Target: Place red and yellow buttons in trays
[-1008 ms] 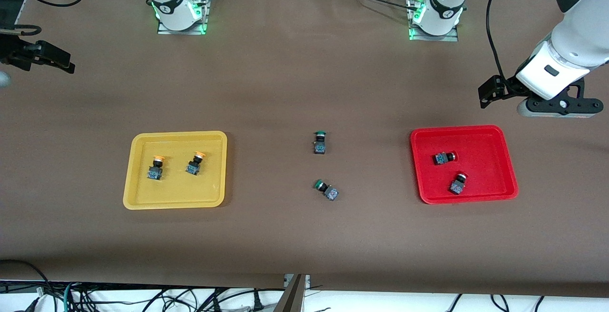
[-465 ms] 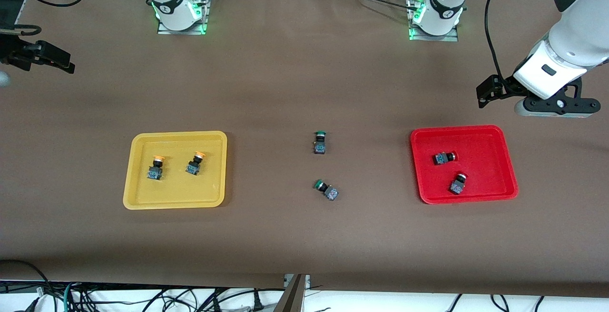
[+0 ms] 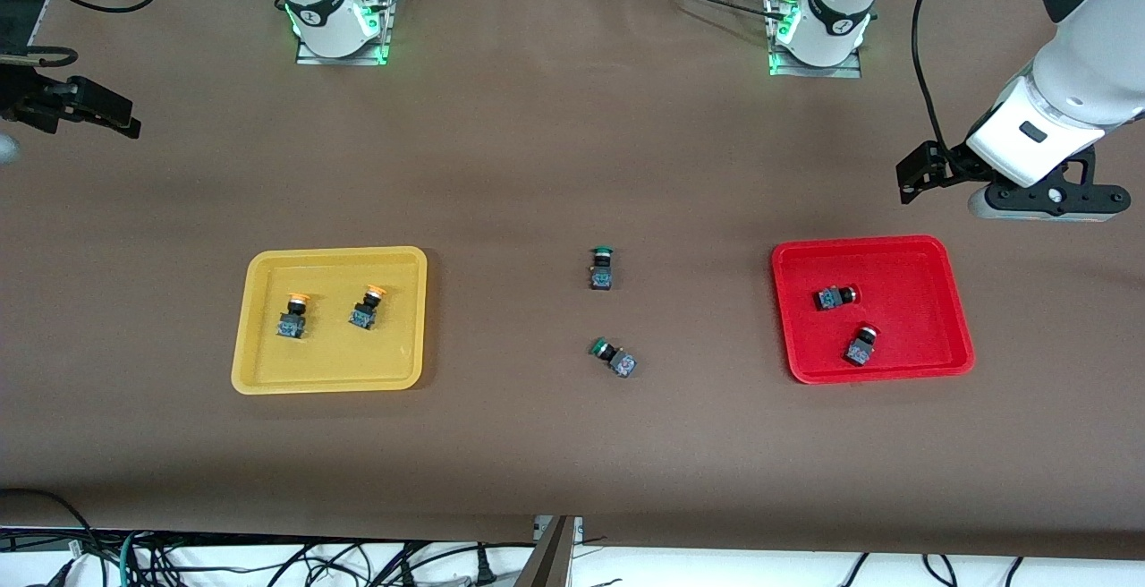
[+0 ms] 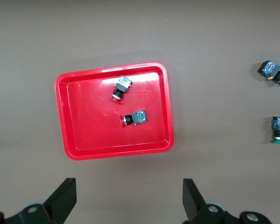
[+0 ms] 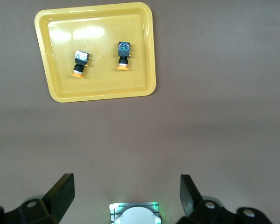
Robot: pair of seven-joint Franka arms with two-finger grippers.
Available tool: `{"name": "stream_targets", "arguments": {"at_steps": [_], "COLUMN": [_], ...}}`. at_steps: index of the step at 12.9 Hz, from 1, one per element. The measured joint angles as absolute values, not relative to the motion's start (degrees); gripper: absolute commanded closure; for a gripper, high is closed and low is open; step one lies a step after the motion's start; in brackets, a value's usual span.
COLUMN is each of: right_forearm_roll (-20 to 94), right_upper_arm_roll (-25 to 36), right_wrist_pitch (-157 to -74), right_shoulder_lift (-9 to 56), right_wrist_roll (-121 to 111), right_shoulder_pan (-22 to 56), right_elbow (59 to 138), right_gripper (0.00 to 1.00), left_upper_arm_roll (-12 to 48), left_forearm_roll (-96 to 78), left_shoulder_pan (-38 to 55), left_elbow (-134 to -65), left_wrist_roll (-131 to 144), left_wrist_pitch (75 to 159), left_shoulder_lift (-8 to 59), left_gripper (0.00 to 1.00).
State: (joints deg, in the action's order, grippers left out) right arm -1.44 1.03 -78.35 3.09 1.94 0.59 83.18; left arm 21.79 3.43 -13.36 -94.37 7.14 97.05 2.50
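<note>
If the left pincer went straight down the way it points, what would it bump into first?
Probably the red tray. The left pincer hangs open and points down at the red tray, though depth is hard to judge.

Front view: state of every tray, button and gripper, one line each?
yellow tray: holds both yellow buttons, lying apart.
red tray: holds both red buttons, lying apart.
green buttons: two on the bare table between the trays, in no tray.
left gripper: open, empty, up by the red tray.
right gripper: open, empty, waiting at the table's edge.
</note>
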Motion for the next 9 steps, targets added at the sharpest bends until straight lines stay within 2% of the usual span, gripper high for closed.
{"name": "stream_targets", "arguments": {"at_steps": [2, 3, 5, 6, 9], "right_forearm_roll": [-1.4, -1.4, -1.4, -1.4, -1.4], "right_upper_arm_roll": [1.0, 1.0, 1.0, 1.0, 1.0], "right_wrist_pitch": [-78.3, -78.3, -78.3, -78.3, -78.3], "right_shoulder_lift": [3.1, 3.1, 3.1, 3.1, 3.1], "right_wrist_roll": [1.9, 1.9, 1.9, 1.9, 1.9], "right_shoulder_pan": [0.6, 0.6, 0.6, 0.6, 0.6], "right_elbow": [83.2, 83.2, 83.2, 83.2, 83.2], "right_gripper": [0.00, 0.00, 0.00, 0.00, 0.00], "left_upper_arm_roll": [21.2, 18.6, 6.7, 4.0, 3.0], "left_forearm_roll": [3.4, 3.4, 3.3, 3.3, 3.3], "left_shoulder_pan": [-12.9, -10.3, 0.3, 2.4, 3.1], "left_elbow": [-94.0, -93.9, -93.2, -92.8, -92.5], "left_wrist_roll": [7.1, 7.1, 7.0, 6.8, 4.5], "left_wrist_pitch": [97.2, 97.2, 96.9, 96.7, 96.5], "left_shoulder_lift": [2.6, 2.6, 2.7, 2.7, 2.7], "left_gripper": [0.00, 0.00, 0.00, 0.00, 0.00]}}
